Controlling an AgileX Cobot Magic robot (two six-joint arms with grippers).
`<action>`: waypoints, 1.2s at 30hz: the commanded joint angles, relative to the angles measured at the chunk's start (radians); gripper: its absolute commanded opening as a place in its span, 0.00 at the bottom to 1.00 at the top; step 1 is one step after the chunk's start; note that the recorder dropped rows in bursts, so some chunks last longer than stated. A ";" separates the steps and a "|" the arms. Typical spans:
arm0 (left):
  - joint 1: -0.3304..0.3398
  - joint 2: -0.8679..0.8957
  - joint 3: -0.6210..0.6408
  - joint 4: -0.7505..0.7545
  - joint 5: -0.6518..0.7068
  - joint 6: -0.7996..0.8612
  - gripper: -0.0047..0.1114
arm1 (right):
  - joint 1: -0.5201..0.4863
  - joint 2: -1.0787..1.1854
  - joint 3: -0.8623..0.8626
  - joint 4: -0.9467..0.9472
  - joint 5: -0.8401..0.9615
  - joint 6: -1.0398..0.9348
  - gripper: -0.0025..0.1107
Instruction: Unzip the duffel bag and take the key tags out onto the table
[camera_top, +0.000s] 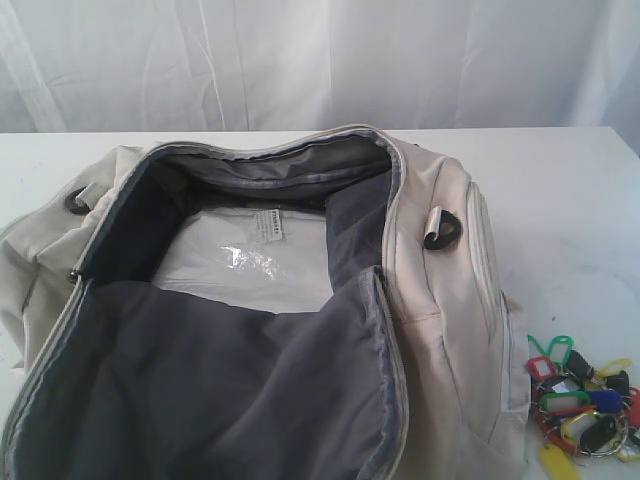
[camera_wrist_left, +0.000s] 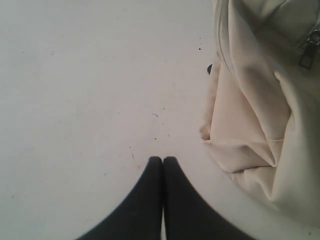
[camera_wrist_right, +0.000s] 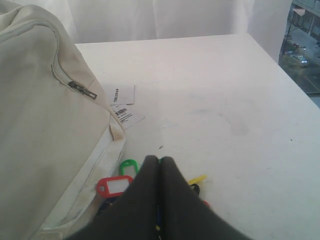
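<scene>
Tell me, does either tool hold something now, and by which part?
Nothing is held. The left tool is shut, empty, over the table beside the bag. The right tool is shut, empty, above the key tags lying on the table.

White curtain (camera_top: 320, 60) hangs all along behind the far edge of the desk (camera_wrist_right: 225, 90). Two white paper barcode tags (camera_wrist_right: 121, 94) lie flat on it, touching each other. There's also a flat white packet (camera_top: 250, 268) in crinkly clear plastic with a small printed label (camera_top: 268, 224) on it. Past one desk corner, a window (camera_wrist_right: 304, 45) shows a bit of street.
</scene>
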 joint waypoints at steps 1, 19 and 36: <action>-0.008 -0.004 0.004 -0.002 0.000 -0.006 0.04 | -0.003 -0.007 0.004 -0.006 -0.001 -0.007 0.02; -0.008 -0.004 0.004 -0.002 0.000 -0.006 0.04 | -0.003 -0.007 0.004 -0.002 -0.001 -0.020 0.02; -0.008 -0.004 0.004 -0.002 0.000 -0.006 0.04 | 0.029 -0.007 0.004 -0.002 -0.001 -0.020 0.02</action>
